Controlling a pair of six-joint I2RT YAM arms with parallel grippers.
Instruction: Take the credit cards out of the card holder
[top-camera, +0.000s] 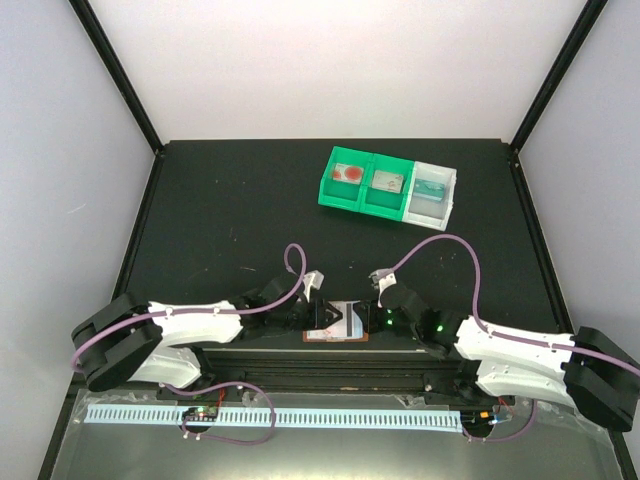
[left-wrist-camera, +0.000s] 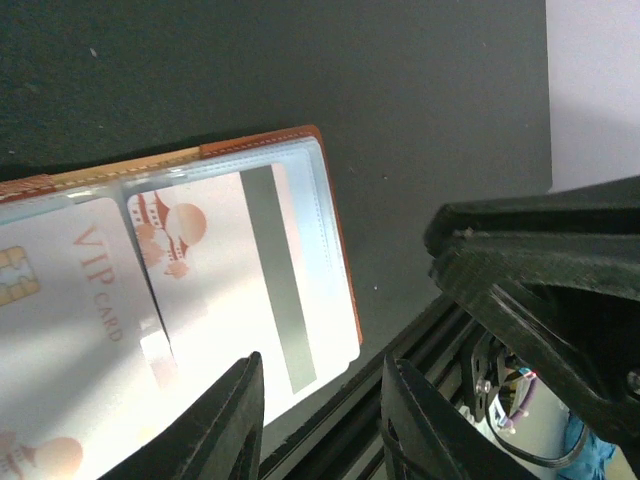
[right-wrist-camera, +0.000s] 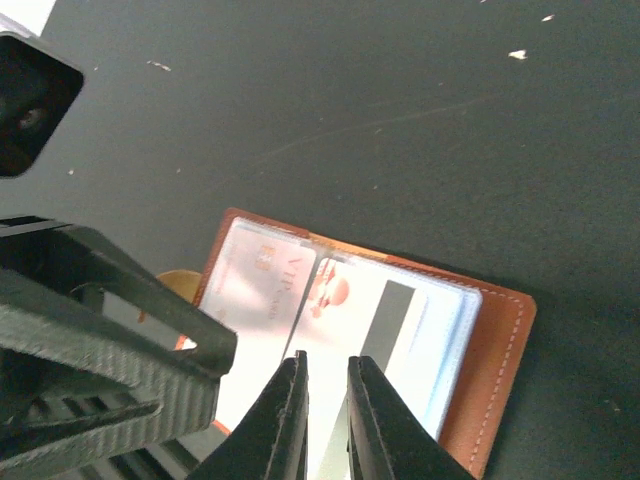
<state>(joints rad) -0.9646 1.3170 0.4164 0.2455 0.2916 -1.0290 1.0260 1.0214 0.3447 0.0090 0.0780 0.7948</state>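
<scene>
The reddish-brown card holder (top-camera: 335, 340) lies open at the table's near edge, between my two grippers. In the left wrist view the holder (left-wrist-camera: 260, 143) shows a pinkish-white VIP card (left-wrist-camera: 70, 330) and a card with a grey stripe (left-wrist-camera: 230, 280) in clear pockets. My left gripper (left-wrist-camera: 320, 405) is open and empty over the holder's near edge. In the right wrist view the holder (right-wrist-camera: 495, 340) holds the VIP card (right-wrist-camera: 260, 290) and the striped card (right-wrist-camera: 400, 330). My right gripper (right-wrist-camera: 328, 400) hovers over the striped card, jaws a narrow gap apart, holding nothing.
A green bin (top-camera: 363, 182) and a white bin (top-camera: 430, 195) with small items stand at the back right. A black rail (left-wrist-camera: 400, 400) runs along the table's near edge beside the holder. The left gripper body (right-wrist-camera: 100, 330) is close to my right gripper.
</scene>
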